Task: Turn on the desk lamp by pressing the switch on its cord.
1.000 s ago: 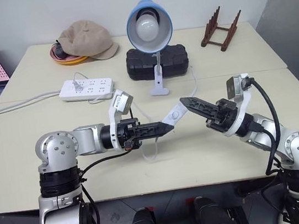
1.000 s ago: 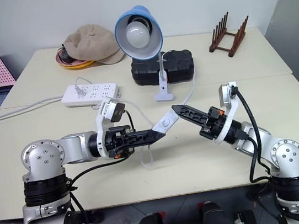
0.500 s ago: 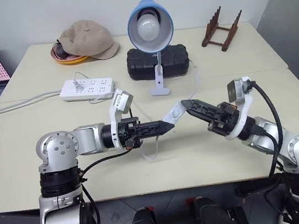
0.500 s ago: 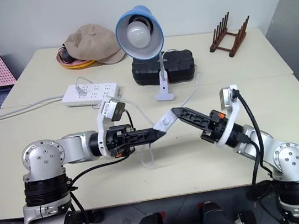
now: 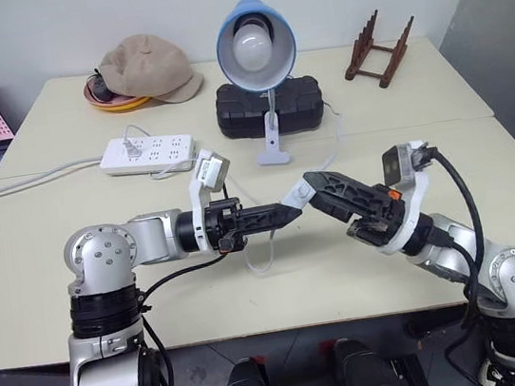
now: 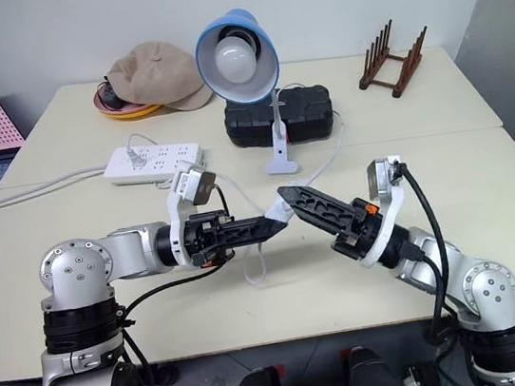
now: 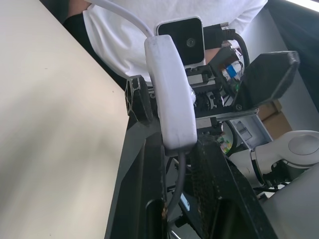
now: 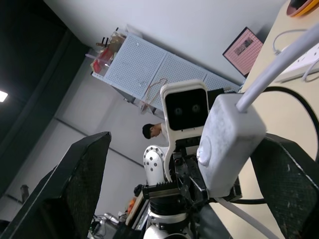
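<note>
Here the switch point(image 7: 172, 97) sits clamped in the left tool point(image 5: 284, 214), between the right tool's point(image 5: 327, 193) wide-open fingers

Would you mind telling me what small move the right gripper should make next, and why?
Probably close the right gripper on the switch. The left gripper holds it up off the table, the right fingers stand open either side of it, and the desk lamp bulb looks unlit.
</note>
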